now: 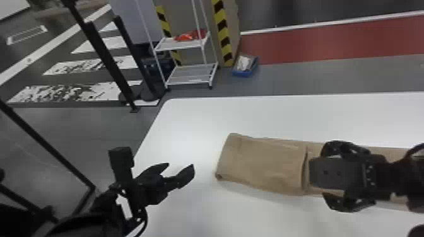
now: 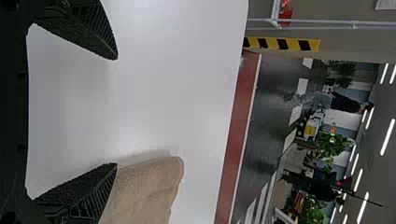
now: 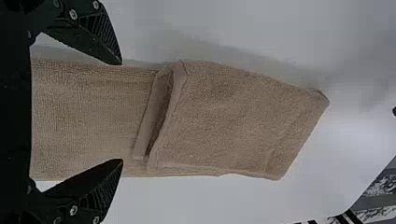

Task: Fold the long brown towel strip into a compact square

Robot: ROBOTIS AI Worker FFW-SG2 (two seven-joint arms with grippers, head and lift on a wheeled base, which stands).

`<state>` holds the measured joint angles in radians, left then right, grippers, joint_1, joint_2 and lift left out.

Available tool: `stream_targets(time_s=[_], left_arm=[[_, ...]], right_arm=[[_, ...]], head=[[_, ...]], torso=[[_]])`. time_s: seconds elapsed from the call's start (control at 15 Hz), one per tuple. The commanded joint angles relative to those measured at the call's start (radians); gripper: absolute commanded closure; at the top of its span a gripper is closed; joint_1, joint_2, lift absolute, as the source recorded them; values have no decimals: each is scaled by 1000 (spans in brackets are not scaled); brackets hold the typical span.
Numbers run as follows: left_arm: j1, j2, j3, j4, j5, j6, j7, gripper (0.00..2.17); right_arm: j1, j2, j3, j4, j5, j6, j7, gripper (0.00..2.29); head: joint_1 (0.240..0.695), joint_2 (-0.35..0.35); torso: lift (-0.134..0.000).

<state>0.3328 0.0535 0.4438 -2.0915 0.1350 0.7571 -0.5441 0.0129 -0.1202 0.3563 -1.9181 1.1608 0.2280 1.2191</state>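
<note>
The table (image 1: 195,119) held the part-folded towel (image 1: 262,164). The left gripper (image 1: 181,164) and right gripper (image 3: 122,112) were wide open. It next needed pinching, then another fold.

- Table (image 1: 192,116): smooth, flat and white, with a rounded far left corner; the far side runs nearly straight across the head view, and the left side slants down toward the near left.
- Surface: brighter to the left of the towel (image 1: 262,164), softly shaded along the towel's near side.
- Towel: brown, lying flat, its length running left to right, apart from the table's far and left sides.
- Left part of towel: folded over in layers, set slightly askew; its inner end gapes a little in the right wrist view.
- Remainder of towel: a flatter strip extending to the right, partly hidden in the head view.
</note>
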Motion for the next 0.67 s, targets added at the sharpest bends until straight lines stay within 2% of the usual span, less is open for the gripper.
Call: stream_targets(time_s=[0.0, 0.27, 0.53, 0.6], left_arm=[[2, -3, -1, -2, 0, 0, 0, 70], [8, -6, -1, -7, 0, 0, 0, 73], [11, -7, -1, -16, 0, 0, 0, 76], [11, -7, -1, -16, 0, 0, 0, 76]], right_arm=[[-7, 21, 33, 10, -6, 23, -1, 174], [-13, 62, 62, 53, 0, 32, -6, 211], [-14, 83, 76, 83, 10, 38, -6, 221], [-18, 88, 76, 94, 11, 38, -6, 286]], head=[[695, 350], [695, 350], [695, 350], [695, 350]], torso=[[-125], [-125], [-125], [-125]])
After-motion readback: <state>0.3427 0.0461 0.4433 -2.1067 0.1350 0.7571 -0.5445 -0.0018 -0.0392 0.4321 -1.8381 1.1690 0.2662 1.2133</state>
